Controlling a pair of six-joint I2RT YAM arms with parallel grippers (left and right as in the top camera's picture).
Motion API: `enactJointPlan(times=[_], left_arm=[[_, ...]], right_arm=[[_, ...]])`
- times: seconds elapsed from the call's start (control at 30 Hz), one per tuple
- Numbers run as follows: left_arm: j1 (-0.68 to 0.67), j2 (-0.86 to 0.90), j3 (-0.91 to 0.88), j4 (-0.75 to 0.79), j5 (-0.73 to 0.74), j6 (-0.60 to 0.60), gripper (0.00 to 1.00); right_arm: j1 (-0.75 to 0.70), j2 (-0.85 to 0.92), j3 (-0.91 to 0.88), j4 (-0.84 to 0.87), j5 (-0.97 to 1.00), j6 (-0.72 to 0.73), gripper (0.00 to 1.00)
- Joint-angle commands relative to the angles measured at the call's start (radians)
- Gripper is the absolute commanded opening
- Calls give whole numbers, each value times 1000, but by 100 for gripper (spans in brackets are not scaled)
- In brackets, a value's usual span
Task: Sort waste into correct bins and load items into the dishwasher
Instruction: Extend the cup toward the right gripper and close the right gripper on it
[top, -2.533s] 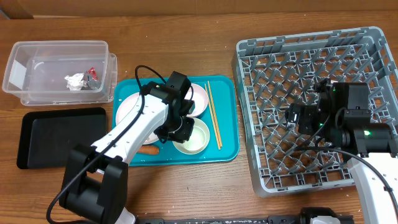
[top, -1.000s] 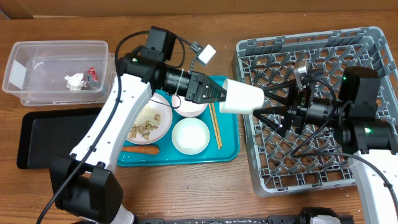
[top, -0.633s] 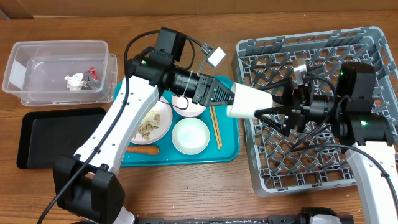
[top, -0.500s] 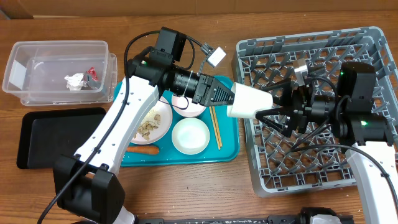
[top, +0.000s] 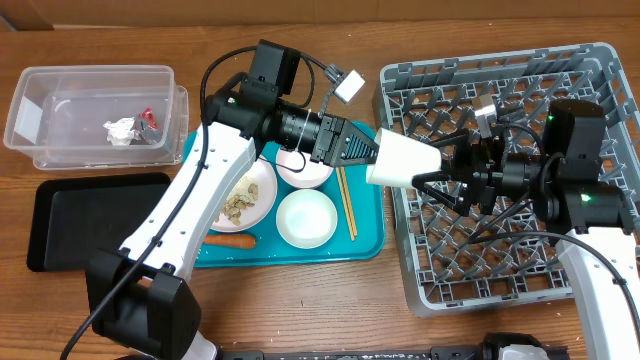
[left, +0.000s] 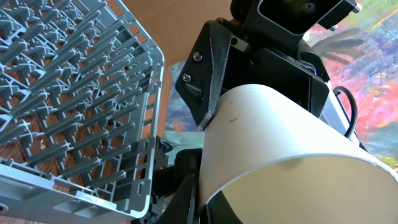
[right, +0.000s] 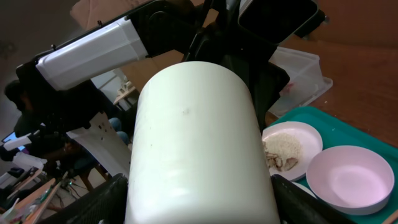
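The white cup (top: 405, 160) lies on its side in the air over the left wall of the grey dishwasher (top: 600, 60). My left gripper (top: 372, 160) is shut on the cup's rim, one finger inside and one outside (left: 208, 199). My right gripper (top: 440, 172) reaches from the right and is open, its two fingers flanking the cup's closed end (right: 199, 205). That cup (right: 196, 143) fills the right wrist view. On the teal tray (top: 365, 245) lie a plate with food scraps (top: 240, 200), two bowls (top: 307, 218) (top: 305, 170), chopsticks (top: 343, 195) and a carrot (top: 228, 241).
At the far left stands the clear tub (top: 30, 150), with a red-and-white wrapper (top: 150, 117) and a paper ball (top: 122, 128) inside. The black tray (top: 90, 220) lies in front of it. The dishwasher's peg lattice fills the right side.
My left arm has carried the cup rightward to the rack's edge. My right gripper's fingers have narrowed around the cup's closed end.
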Motion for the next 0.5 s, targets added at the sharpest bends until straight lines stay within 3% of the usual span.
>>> enactJointPlan(times=[0.0,0.33,0.47], left_arm=[[-2,-5,15,7,8,-23,4],[-2,-5,15,7,8,-23,4],[-2,-5,15,-3,-60,-34,6]], right_arm=[[0,-1,27,2,-39,0,71],[0,-1,27,7,-38,0,63],[0,-1,27,6,14,0,55]])
